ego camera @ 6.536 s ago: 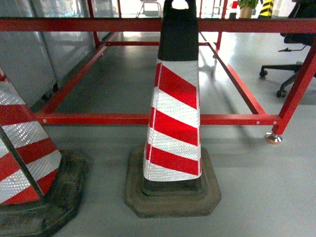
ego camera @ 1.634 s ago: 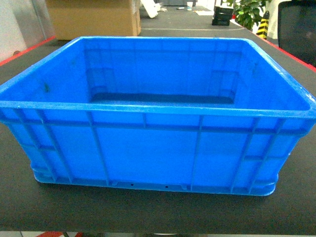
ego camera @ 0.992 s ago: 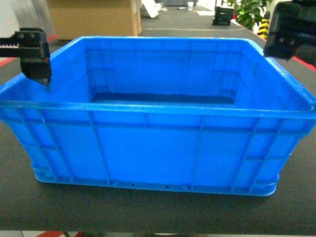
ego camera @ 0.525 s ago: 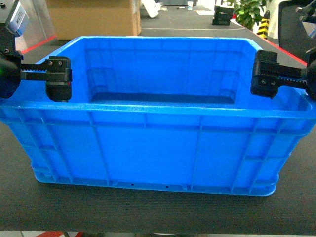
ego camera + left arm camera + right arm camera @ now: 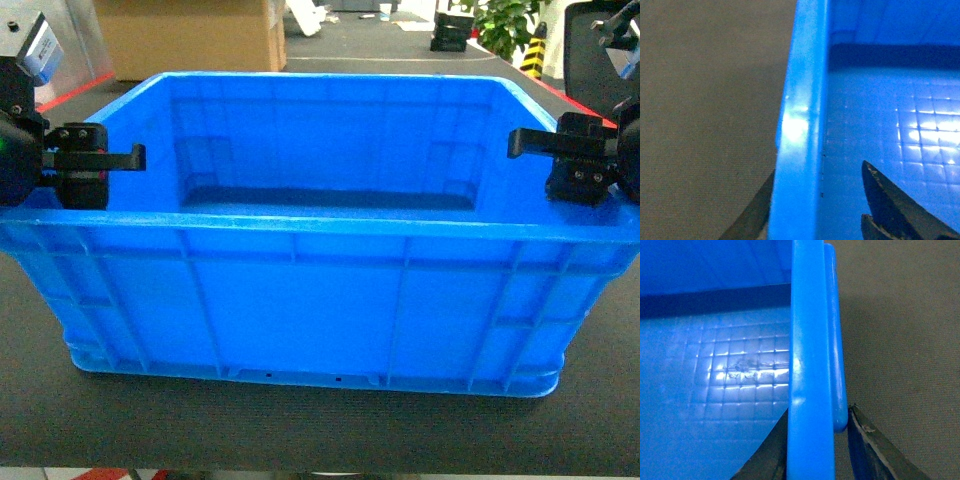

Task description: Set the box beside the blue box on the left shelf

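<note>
The box point(image 5: 320, 290), a large bright-blue open crate, stands on the dark table point(image 5: 300, 430) and fills the head view. My left gripper point(image 5: 100, 165) straddles its left rim point(image 5: 800, 125). In the left wrist view the left gripper point(image 5: 817, 170) is open: the outer finger lies against the rim and the inner finger point(image 5: 885, 200) stands off the wall. My right gripper point(image 5: 555, 160) sits on the right rim point(image 5: 810, 340). In the right wrist view the right gripper point(image 5: 818, 410) has both fingers pressed against it. The left shelf and the blue box on it are out of view.
A cardboard carton point(image 5: 190, 40) stands behind the crate at the back left. A potted plant point(image 5: 500, 20) and a dark chair back point(image 5: 590, 40) are at the back right. The table edge runs red at the far left point(image 5: 80, 90).
Both grippers came in from the sides and dropped onto the crate's side rims. In the last half second their fingers narrowed around the rims. The crate has not moved.
</note>
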{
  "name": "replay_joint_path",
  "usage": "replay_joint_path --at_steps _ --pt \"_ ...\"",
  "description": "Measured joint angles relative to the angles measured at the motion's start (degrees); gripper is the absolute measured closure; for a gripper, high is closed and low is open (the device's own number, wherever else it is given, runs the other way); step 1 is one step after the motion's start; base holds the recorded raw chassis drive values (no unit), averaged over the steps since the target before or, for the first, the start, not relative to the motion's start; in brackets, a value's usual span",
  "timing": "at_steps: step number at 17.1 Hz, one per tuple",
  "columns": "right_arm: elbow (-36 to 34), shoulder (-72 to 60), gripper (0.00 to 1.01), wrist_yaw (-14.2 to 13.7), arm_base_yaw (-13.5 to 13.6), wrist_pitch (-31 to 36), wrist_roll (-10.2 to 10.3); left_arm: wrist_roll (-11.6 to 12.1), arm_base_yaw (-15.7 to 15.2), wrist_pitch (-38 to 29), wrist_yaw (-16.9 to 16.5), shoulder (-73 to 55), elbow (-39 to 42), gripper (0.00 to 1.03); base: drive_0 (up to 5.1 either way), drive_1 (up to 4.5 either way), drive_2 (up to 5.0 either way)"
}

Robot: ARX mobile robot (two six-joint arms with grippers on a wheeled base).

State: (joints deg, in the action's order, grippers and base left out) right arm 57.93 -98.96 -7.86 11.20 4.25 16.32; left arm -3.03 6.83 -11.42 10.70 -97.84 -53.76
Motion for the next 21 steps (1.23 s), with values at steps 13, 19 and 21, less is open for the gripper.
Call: replay_joint_path --at_steps 13,19,21 --pt "-6.6 11.9 0.83 -9.0 1.9 11.2 -2.8 -2.8 4.1 -11.3 3.7 20.1 12.0 0.94 0.0 0.0 0.0" --pt "-14.9 17.0 0.83 -11.9 3.4 25.2 -5.5 -1.2 4.8 -16.6 3.6 24.1 14.7 0.95 0.0 0.0 0.0" --pt "-14.9 17.3 0.83 -12.0 3.4 25.3 -5.8 -1.1 4.8 -16.5 3.7 24.4 14.7 0.95 0.0 0.0 0.0"
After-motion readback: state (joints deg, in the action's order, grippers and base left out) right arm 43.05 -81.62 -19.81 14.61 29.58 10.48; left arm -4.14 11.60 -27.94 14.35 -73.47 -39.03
